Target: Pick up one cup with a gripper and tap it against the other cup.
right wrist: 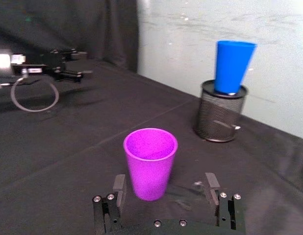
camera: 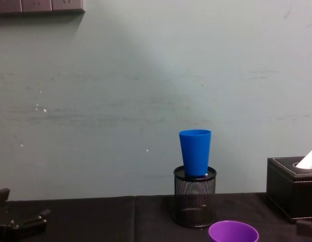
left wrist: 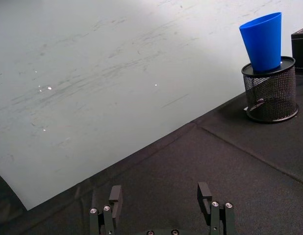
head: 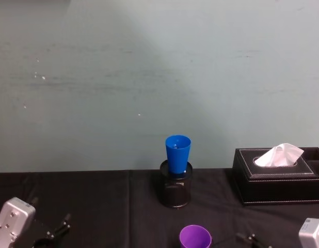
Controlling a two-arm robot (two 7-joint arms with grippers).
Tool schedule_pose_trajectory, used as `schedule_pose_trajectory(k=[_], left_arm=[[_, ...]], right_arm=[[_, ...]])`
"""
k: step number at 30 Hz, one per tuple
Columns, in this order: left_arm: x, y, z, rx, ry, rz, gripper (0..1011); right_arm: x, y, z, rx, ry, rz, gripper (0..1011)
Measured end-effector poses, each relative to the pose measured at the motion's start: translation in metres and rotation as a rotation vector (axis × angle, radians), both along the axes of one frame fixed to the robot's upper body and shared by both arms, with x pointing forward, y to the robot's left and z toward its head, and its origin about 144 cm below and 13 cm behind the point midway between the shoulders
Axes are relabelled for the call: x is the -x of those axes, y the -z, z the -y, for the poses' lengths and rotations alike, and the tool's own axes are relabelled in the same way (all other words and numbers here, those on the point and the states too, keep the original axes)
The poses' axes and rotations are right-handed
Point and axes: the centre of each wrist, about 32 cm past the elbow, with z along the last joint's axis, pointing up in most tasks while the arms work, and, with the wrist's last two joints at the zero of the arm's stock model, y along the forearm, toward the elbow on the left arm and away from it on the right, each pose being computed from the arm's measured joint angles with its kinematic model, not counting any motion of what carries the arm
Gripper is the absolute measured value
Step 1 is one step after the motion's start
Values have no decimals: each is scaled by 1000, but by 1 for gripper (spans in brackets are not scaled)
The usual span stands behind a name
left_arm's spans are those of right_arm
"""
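Note:
The purple cup [right wrist: 150,161] stands upright on the black tablecloth near the front edge [head: 195,237], its rim low in the chest view [camera: 233,233]. My right gripper [right wrist: 164,186] is open, its fingers on either side of the cup's base and not gripping it; its tips [head: 250,238] lie just right of the cup. The blue cup [head: 178,152] sits mouth up on top of an upturned black mesh pen holder [head: 175,188] farther back at the table's middle [camera: 195,152]. My left gripper [left wrist: 160,196] is open and empty, low at the front left [head: 61,227].
A black tissue box [head: 278,175] with a white tissue stands at the back right. A pale wall rises right behind the table. A looped light grey cable [right wrist: 34,95] lies by the left arm. Bare black cloth [head: 108,206] stretches between the two arms.

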Motion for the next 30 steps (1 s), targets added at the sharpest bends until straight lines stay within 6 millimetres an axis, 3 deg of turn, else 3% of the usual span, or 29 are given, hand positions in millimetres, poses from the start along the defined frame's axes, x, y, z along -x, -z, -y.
schedule_pose_trajectory(k=[30], left_arm=[[0,0,0,0,0,0,1000]], right_arm=[[-41,20,-33,-34,-104,-38,1004]])
